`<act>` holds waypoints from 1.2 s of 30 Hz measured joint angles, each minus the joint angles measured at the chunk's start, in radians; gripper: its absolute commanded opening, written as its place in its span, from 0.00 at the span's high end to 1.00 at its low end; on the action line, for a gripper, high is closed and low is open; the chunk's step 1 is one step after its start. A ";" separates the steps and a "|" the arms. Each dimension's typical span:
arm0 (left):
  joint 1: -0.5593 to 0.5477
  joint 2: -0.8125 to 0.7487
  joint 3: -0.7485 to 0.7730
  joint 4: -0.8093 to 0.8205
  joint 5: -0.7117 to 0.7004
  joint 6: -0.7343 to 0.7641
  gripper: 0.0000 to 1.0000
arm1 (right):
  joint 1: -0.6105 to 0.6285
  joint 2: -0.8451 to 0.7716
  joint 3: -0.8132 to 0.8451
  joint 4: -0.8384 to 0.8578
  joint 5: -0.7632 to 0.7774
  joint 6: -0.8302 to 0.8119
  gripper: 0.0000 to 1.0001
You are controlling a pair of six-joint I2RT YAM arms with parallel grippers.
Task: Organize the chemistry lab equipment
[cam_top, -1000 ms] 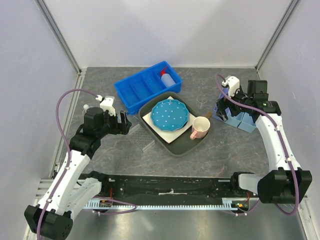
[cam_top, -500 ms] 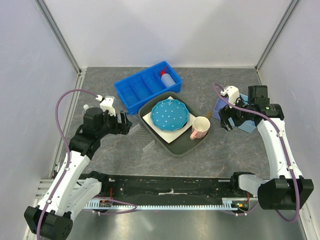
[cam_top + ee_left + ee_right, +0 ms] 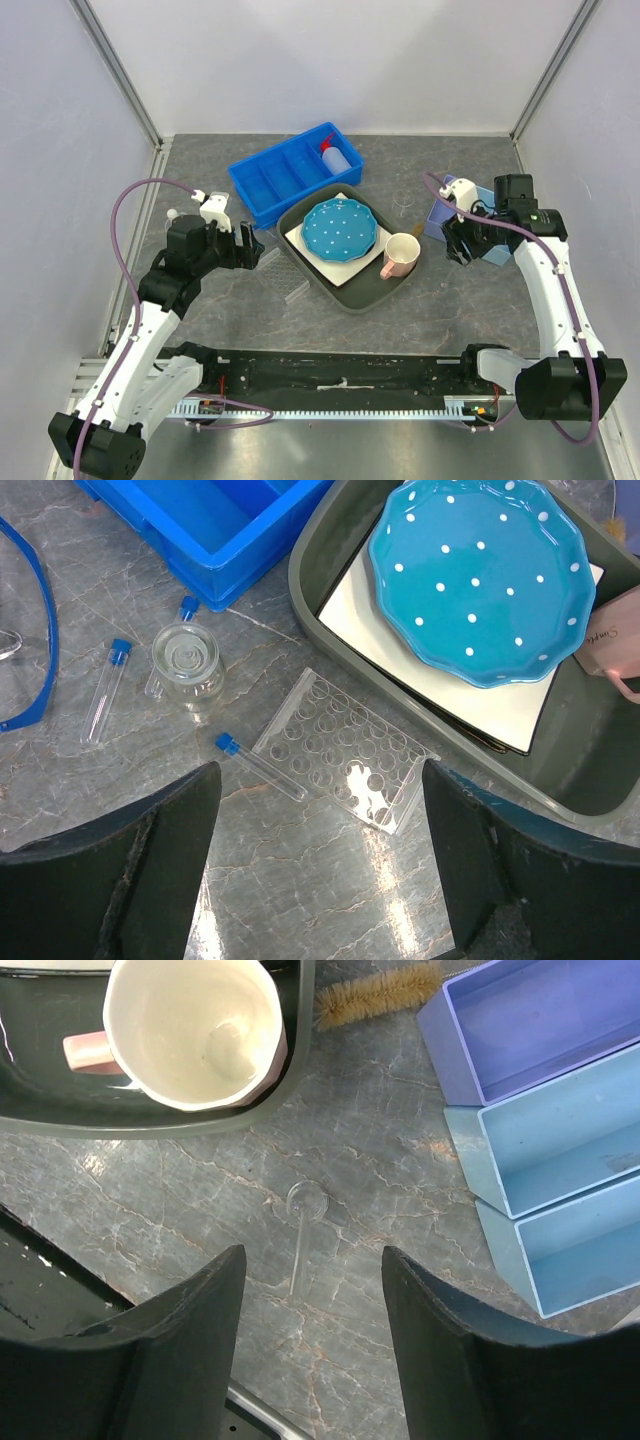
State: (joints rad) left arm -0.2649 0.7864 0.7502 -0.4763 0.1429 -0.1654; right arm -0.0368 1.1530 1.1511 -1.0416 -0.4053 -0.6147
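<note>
My left gripper is open and empty; in the left wrist view it hovers just near of a clear rack lying on the table. Left of the rack lie blue-capped vials, a clear beaker and blue goggles. The white squeeze bottle with red nozzle sits in the blue bin. My right gripper is open and empty; in the right wrist view it hovers over a small clear glass piece. A small brush lies beside the grey tray.
A grey tray holds the blue dotted plate and pink mug. Small purple and blue open boxes stand to the right. A clear glass item stands behind the mug. Walls enclose the table.
My right gripper has moved nearer and slightly right, away from the small boxes, to over the table beside the mug. The left arm has not moved.
</note>
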 measured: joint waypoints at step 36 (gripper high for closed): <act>0.000 0.000 -0.004 0.000 0.003 0.000 0.12 | 0.002 0.021 -0.061 -0.046 0.004 -0.037 0.68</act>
State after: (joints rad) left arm -0.2649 0.7864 0.7464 -0.4763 0.1455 -0.1654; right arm -0.0345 1.1736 1.0904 -1.0874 -0.4011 -0.6518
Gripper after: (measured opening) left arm 0.877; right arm 0.352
